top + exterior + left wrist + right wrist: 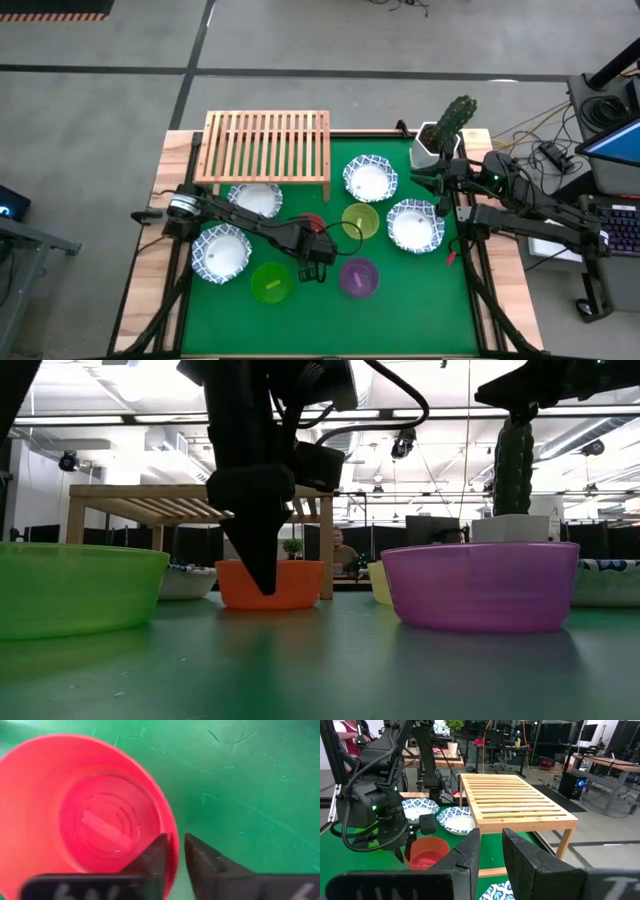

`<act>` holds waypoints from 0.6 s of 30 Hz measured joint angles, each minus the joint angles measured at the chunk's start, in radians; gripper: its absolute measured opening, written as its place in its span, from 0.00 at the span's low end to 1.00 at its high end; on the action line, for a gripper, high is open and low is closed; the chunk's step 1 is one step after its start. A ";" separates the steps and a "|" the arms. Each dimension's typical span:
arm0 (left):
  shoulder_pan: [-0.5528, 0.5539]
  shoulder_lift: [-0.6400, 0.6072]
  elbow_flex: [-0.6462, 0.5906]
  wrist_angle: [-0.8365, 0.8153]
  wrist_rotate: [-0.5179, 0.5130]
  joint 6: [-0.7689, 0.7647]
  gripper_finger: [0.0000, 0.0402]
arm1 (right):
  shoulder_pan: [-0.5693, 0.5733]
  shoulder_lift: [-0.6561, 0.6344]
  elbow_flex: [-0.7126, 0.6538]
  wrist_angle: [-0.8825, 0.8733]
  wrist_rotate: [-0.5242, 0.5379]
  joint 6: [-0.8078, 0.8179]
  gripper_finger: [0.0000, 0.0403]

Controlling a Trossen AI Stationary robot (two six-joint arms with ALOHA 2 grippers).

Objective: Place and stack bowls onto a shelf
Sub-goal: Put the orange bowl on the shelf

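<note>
- The left gripper is down at the red bowl in the middle of the green mat, one finger inside the rim and the other outside — the wall sits between them, not yet pinched, so I judge it to be closing on the bowl's edge.
- The shelf stands at the mat's far edge with nothing on its slats; no bowl is placed yet.
- A thin-rim pinch on a light plastic bowl could slip or let the bowl swing as it lifts — a tilted bowl may then catch the shelf's front rail.
- The purple bowl, the yellow-green bowl and the lime green bowl sit near the red one; a wide sweep of the arm could knock them.
- A white bowl with a blue rim lies just in front of the shelf, in the likely path.
- The right gripper waits raised at the mat's right side near the cactus pot, fingers slightly parted and holding nothing.
- From above, the left arm covers most of the red bowl; the low view shows only its side behind the dark gripper, so the contact depth is hard to judge.
</note>
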 joint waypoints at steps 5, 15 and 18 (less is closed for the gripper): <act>-0.005 -0.006 0.004 -0.009 0.000 0.011 0.02 | 0.000 0.000 0.000 0.000 0.000 -0.006 0.17; -0.034 -0.048 0.162 -0.177 -0.005 0.085 0.00 | 0.000 0.000 0.000 0.000 0.000 -0.005 0.17; -0.041 -0.073 0.228 -0.237 -0.006 0.110 0.00 | 0.000 0.000 0.000 -0.001 0.000 -0.004 0.17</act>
